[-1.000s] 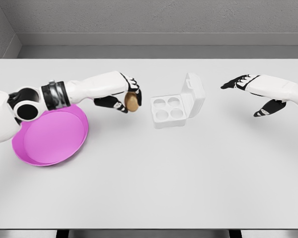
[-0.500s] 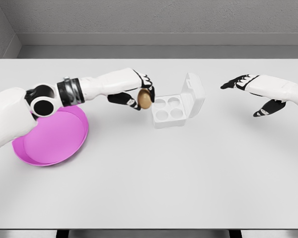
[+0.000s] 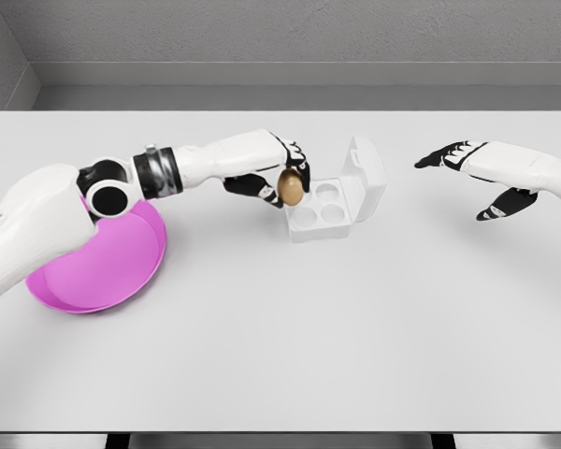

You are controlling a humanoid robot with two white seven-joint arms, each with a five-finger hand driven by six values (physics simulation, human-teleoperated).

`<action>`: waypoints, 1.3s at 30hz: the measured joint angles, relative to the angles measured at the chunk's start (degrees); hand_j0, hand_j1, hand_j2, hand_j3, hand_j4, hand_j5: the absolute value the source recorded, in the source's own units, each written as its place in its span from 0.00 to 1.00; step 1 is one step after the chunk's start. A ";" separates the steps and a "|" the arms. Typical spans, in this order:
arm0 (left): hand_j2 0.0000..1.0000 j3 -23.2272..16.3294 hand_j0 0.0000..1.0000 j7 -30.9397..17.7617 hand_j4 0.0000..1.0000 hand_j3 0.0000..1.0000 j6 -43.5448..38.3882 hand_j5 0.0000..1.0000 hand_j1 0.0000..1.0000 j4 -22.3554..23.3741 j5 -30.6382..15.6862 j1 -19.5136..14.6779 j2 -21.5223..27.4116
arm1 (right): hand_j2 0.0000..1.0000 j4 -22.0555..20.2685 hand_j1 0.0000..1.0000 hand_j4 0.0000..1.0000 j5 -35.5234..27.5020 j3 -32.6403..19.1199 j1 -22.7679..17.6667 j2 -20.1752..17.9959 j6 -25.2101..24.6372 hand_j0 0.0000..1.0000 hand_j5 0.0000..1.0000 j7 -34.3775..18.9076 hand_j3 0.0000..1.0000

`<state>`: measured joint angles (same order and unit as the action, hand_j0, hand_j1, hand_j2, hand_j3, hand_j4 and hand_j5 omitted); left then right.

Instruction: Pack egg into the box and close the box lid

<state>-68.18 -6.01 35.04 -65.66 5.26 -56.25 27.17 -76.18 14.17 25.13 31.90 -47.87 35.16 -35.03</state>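
Note:
A brown egg (image 3: 291, 186) hangs in my left hand (image 3: 282, 177), whose fingers are shut around it, right at the left edge of the white egg box (image 3: 323, 210). The box sits open near the table's middle, with several empty round cups and its lid (image 3: 365, 176) standing up on the right side. My right hand (image 3: 467, 178) hovers to the right of the box, apart from it, fingers spread and holding nothing.
A pink plate (image 3: 103, 262) lies on the white table (image 3: 280, 355) at the left, partly under my left arm. A grey wall runs along the table's far edge.
My left hand has carried the egg rightward from beside the plate to the left edge of the box. The right hand has stayed still.

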 measured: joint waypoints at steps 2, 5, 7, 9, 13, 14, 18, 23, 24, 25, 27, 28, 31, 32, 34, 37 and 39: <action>0.42 -0.04 0.42 -0.01 0.42 0.42 0.00 0.42 0.42 1.03 0.13 0.09 -0.66 | 1.00 0.00 1.00 1.00 0.00 -0.01 0.00 -0.02 0.00 1.00 1.00 0.00 1.00; 0.42 -0.09 0.42 -0.06 0.42 0.42 0.00 0.42 0.42 2.54 0.37 0.09 -1.87 | 1.00 0.00 1.00 1.00 0.00 -0.01 0.00 -0.02 0.00 1.00 1.00 0.00 1.00; 0.42 -0.14 0.42 -0.12 0.42 0.42 0.00 0.42 0.42 3.61 0.48 0.00 -2.88 | 1.00 0.00 1.00 1.00 0.00 0.00 0.00 0.01 0.00 1.00 1.00 0.00 1.00; 0.42 -0.17 0.42 -0.20 0.42 0.42 0.00 0.42 0.42 4.53 0.53 0.09 -3.66 | 1.00 0.00 1.00 1.00 0.00 0.01 0.00 0.02 0.00 1.00 1.00 0.00 1.00; 0.42 -0.20 0.42 -0.32 0.42 0.42 0.00 0.42 0.42 5.89 0.60 0.09 -4.66 | 1.00 0.00 1.00 1.00 0.00 0.02 0.00 0.08 0.00 1.00 1.00 0.00 1.00; 0.42 -0.20 0.42 -0.33 0.42 0.42 0.00 0.42 0.42 6.21 0.61 0.09 -4.84 | 1.00 0.00 1.00 1.00 0.00 0.02 0.00 0.09 0.00 1.00 1.00 0.00 1.00; 0.42 -0.89 0.42 -0.35 0.42 0.42 0.00 0.42 0.42 7.66 0.77 0.00 -5.57 | 1.00 0.00 1.00 1.00 0.00 0.03 0.00 0.11 0.00 1.00 1.00 0.00 1.00; 0.42 -1.33 0.42 -0.39 0.42 0.42 0.00 0.42 0.42 8.99 0.85 -0.09 -6.56 | 1.00 0.00 1.00 1.00 0.00 0.03 0.00 0.12 0.00 1.00 1.00 0.00 1.00; 0.42 -1.46 0.42 -0.38 0.42 0.42 0.00 0.42 0.42 9.25 0.84 -0.44 -6.72 | 1.00 0.00 1.00 1.00 0.00 0.03 0.00 0.12 0.00 1.00 1.00 0.00 1.00; 0.42 -1.59 0.42 -0.39 0.42 0.42 0.00 0.42 0.42 9.47 0.84 -0.61 -6.86 | 1.00 0.00 1.00 1.00 0.00 0.03 0.00 0.12 0.00 1.00 1.00 0.00 1.00; 0.42 -1.82 0.42 -0.37 0.42 0.42 0.00 0.42 0.42 10.14 0.82 -0.70 -7.28 | 1.00 0.00 1.00 1.00 0.00 0.03 0.00 0.12 0.00 1.00 1.00 0.00 1.00; 0.42 -1.90 0.42 -0.39 0.42 0.42 0.01 0.42 0.42 10.45 0.80 -0.88 -7.52 | 1.00 0.00 1.00 1.00 0.00 0.03 0.00 0.12 0.00 1.00 1.00 0.00 1.00; 0.42 -2.05 0.42 -0.43 0.42 0.42 0.00 0.42 0.42 11.37 0.82 -1.14 -8.09 | 1.00 0.00 1.00 1.00 0.00 0.03 0.00 0.11 0.00 1.00 1.00 0.00 1.00; 0.42 -2.08 0.42 -0.44 0.42 0.42 0.00 0.42 0.42 11.58 0.83 -1.14 -8.22 | 1.00 0.00 1.00 1.00 0.00 0.03 0.00 0.09 0.00 1.00 1.00 0.00 1.00; 0.42 -2.12 0.42 -0.44 0.42 0.42 0.00 0.42 0.42 12.07 0.84 -1.14 -8.51 | 1.00 0.00 1.00 1.00 0.00 0.03 0.00 0.06 0.00 1.00 1.00 0.00 1.00; 0.42 -2.15 0.42 -0.45 0.42 0.42 0.00 0.42 0.42 12.54 0.85 -1.23 -8.81 | 1.00 -0.01 1.00 1.00 0.00 0.03 0.00 0.06 0.00 1.00 1.00 0.00 1.00; 0.42 -2.15 0.42 -0.45 0.42 0.42 0.00 0.42 0.42 12.74 0.85 -1.23 -8.94 | 1.00 -0.03 1.00 1.00 0.00 0.03 0.00 0.05 0.00 1.00 1.00 0.00 1.00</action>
<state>-70.34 -6.46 35.04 -52.92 6.11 -57.48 18.23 -76.22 14.17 25.16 31.90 -47.82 35.16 -35.03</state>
